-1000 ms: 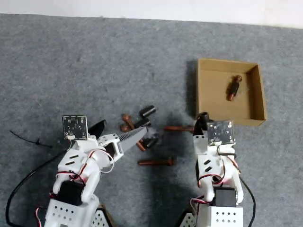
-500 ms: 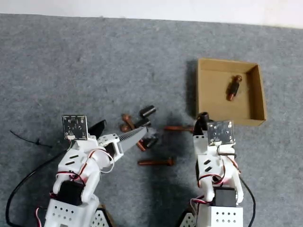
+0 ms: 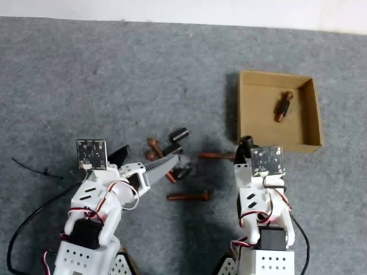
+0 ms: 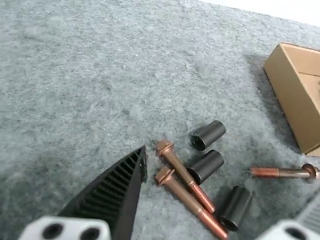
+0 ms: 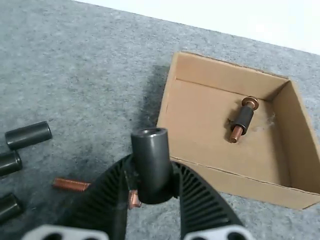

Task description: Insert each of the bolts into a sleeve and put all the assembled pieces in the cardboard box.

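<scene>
the right hand (image 5: 150,176) is closed on a dark grey metal sleeve (image 5: 150,155), which stands upright between its black ribbed fingers (image 5: 197,197) with the open bore facing up. a small copper-coloured bit (image 5: 132,200) shows against one finger near the sleeve's lower end; what it belongs to cannot be told. in the high view this hand (image 3: 245,146) sits just below the lower left corner of the shallow brown cardboard box (image 3: 248,109), right of the frame's centre.

inside the box lies one assembled piece, a copper bolt through a dark sleeve (image 3: 282,106), tilted, in the upper right part of the box floor, apart from the walls.

the left hand (image 3: 143,158) is open, low over the grey carpeted surface (image 3: 114,74) in the lower left of the frame. its pale ribbed finger (image 3: 161,164) points right over the loose parts.

two long copper bolts (image 4: 184,175) lie side by side, nearly touching, heads towards the black finger (image 4: 112,192). three short dark cylindrical sleeves (image 4: 205,166) lie just beside them, one (image 4: 208,135) nearer the box, one (image 4: 235,207) by the bolts' threaded ends. another copper bolt (image 3: 217,154) lies between this cluster and the right hand. a further copper bolt (image 3: 188,196) lies alone below the cluster, centre of the frame.

a thin black cable tie (image 3: 34,170) lies at the left edge.
</scene>
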